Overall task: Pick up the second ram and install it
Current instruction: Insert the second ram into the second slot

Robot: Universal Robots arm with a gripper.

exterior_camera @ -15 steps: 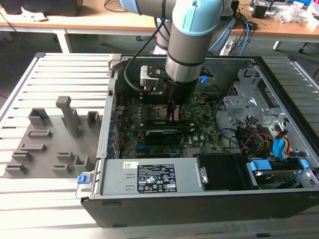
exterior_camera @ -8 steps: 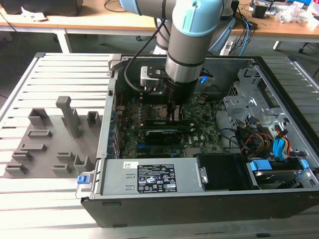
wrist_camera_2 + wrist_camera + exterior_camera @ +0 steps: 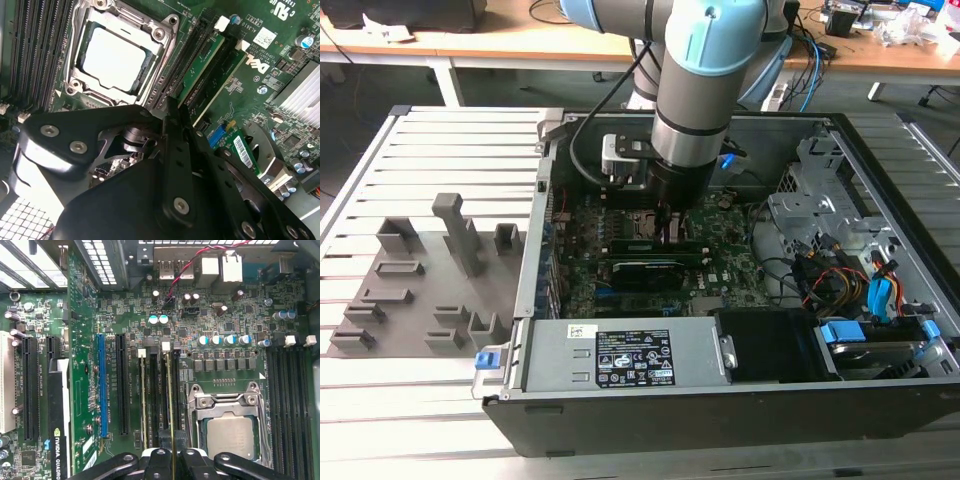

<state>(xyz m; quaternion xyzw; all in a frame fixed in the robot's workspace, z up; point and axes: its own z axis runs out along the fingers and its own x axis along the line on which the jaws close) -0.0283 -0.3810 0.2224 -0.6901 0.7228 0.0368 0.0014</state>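
Arm: grey-and-blue robot arm [image 3: 705, 70] reaching straight down into the open black desktop computer case [image 3: 720, 425], over the large green motherboard [image 3: 730, 250].
Gripper: black two-finger gripper [image 3: 172, 456] low over the memory slots just beside the processor socket; also seen in the exterior view [image 3: 670, 222].
Jaws: closed on the thin stick, one black finger [image 3: 157, 460] pressed to each side of it.
Second ram: second ram [image 3: 171, 405], a long narrow green circuit-board stick, seen edge-on, upright, clamped between the fingers and lined up along a black slot with a white latch [image 3: 166, 345] at its far end. Fully seated or not: cannot tell.
Neighbour stick: another thin memory stick [image 3: 142, 400] upright in a slot near it, on the side away from the socket, parallel.
Socket: square metal-framed processor socket with silver lid [image 3: 231, 432], just beside the held stick; same socket in the second wrist view [image 3: 112, 55].
Card: black rectangular expansion card [image 3: 645, 272] on the board, near the gripper.
Outside the case: grey moulded parts fixture [image 3: 420, 270] on the slatted metal table [image 3: 470, 140], at the exterior view's left, well apart from the gripper.
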